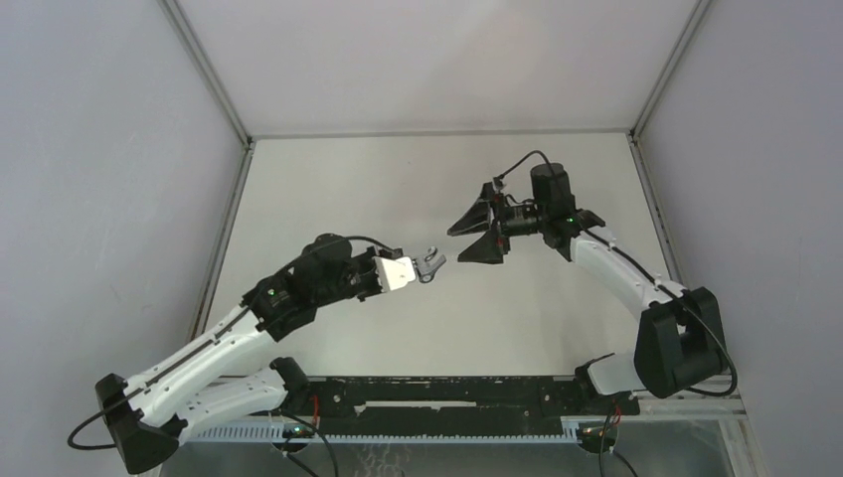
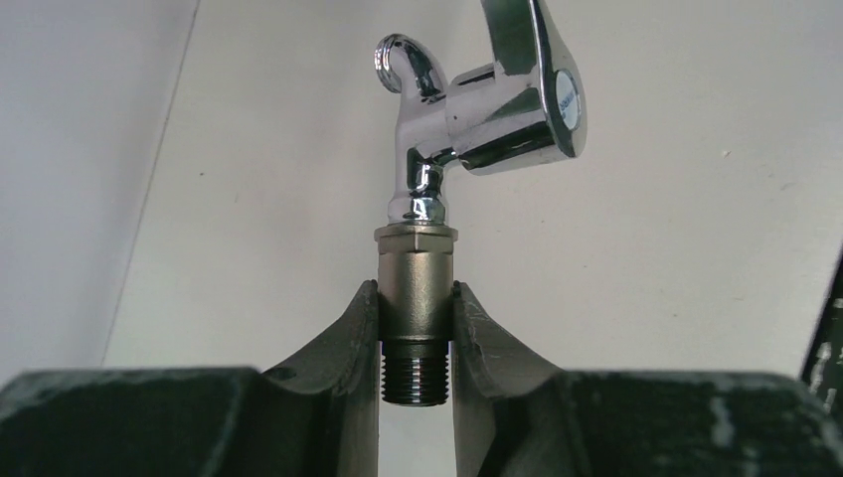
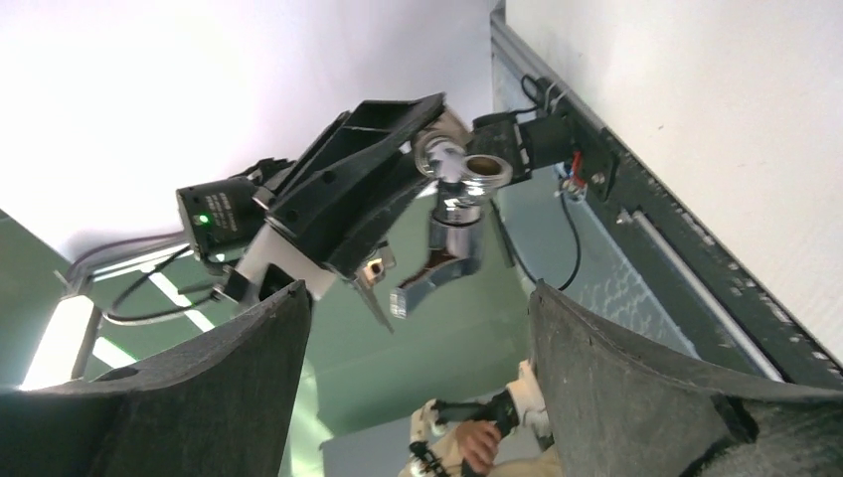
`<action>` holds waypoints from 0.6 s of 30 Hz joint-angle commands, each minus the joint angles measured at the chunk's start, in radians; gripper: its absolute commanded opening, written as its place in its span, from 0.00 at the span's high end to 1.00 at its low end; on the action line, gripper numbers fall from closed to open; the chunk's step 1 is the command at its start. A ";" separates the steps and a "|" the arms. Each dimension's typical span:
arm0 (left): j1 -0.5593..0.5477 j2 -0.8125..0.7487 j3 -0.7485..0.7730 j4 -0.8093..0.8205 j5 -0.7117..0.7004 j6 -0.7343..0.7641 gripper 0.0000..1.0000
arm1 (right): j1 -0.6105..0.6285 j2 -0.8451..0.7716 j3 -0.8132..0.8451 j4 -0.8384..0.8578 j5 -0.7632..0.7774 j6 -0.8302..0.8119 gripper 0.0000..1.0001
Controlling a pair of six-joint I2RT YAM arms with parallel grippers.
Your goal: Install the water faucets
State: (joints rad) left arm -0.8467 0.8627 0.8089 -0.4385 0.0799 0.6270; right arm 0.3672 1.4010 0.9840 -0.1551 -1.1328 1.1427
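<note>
Left tool (image 2: 415, 298) clenched on dull-grey threaded stub (image 2: 416, 260) of small chrome faucet (image 2: 467, 109); right tool (image 1: 457, 244), at 2 o'clock, released. Judged light, rigid, slippery: grip the stub

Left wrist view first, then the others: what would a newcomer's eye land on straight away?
The shiny chrome faucet fills the left wrist view, standing upright with its dull-grey threaded stub pinched between the left gripper fingers. From above, that gripper holds it near the middle of the table, while the right gripper faces it from close by, fingers spread wide, not touching.
</note>
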 commanded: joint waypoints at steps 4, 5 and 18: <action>0.133 -0.004 0.218 -0.083 0.360 -0.206 1.00 | -0.140 -0.191 0.010 -0.135 0.070 -0.311 0.17; 0.153 0.001 0.238 -0.096 0.416 -0.231 1.00 | -0.158 -0.221 0.010 -0.129 0.089 -0.355 0.18; 0.280 0.180 0.477 -0.158 0.972 -0.572 1.00 | 0.173 -0.745 -0.221 0.246 0.481 -1.312 0.00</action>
State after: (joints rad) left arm -0.5873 0.9977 1.1667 -0.6121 0.8261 0.2142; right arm 0.3996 0.7109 0.7834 0.0055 -0.8394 0.2909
